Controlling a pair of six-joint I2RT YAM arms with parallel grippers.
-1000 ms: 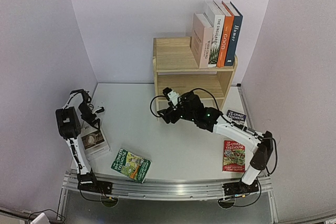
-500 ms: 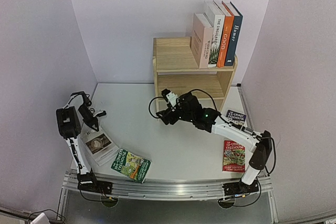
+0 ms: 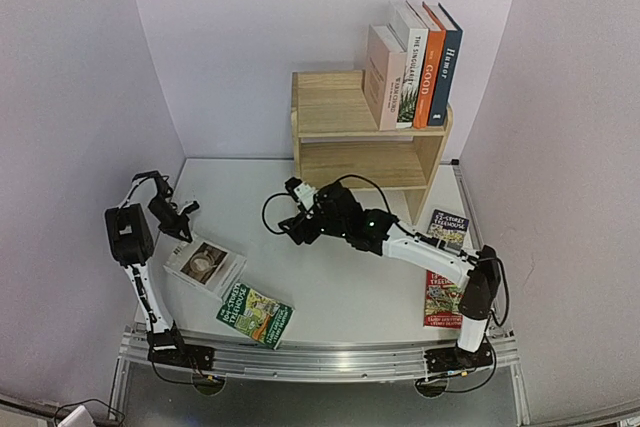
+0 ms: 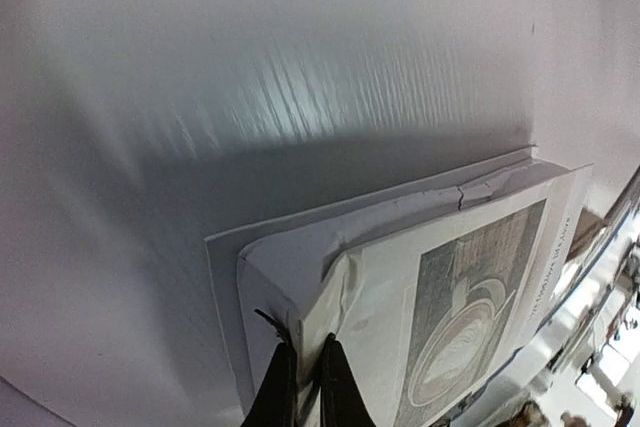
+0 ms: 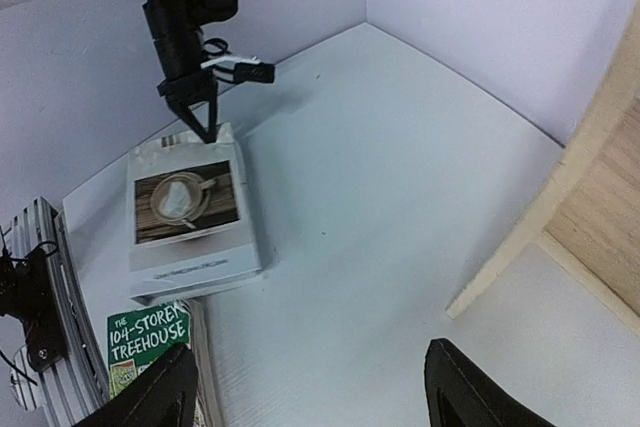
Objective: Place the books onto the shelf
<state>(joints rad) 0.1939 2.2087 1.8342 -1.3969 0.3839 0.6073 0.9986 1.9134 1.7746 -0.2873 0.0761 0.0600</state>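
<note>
- The shelf (image 3: 350, 137) stands at the back of the table (image 3: 330, 282), against the rear wall; the places below are given from it.
- Four upright books (image 3: 410, 62) stand on the shelf's top tier, at its right end, leaning a little together.
- The white book (image 3: 205, 265) with a cup pictured on its cover lies flat on the table, well in front of the shelf and far to its left.
- The left gripper (image 4: 300, 387) has its fingers pinched together on the corner of that white book, where the cover paper is creased; the book rests on the table.
- A green Treehouse paperback (image 3: 254, 314) lies flat nearer the front edge than the white book, also left of the shelf.
- The right gripper (image 5: 310, 397) hovers above the table just in front of the shelf's left side panel, jaws spread wide with nothing between them.
- A dark Treehouse paperback (image 3: 447, 230) lies in front of the shelf's right end, and a red Treehouse paperback (image 3: 443, 299) lies farther forward on that same side.
</note>
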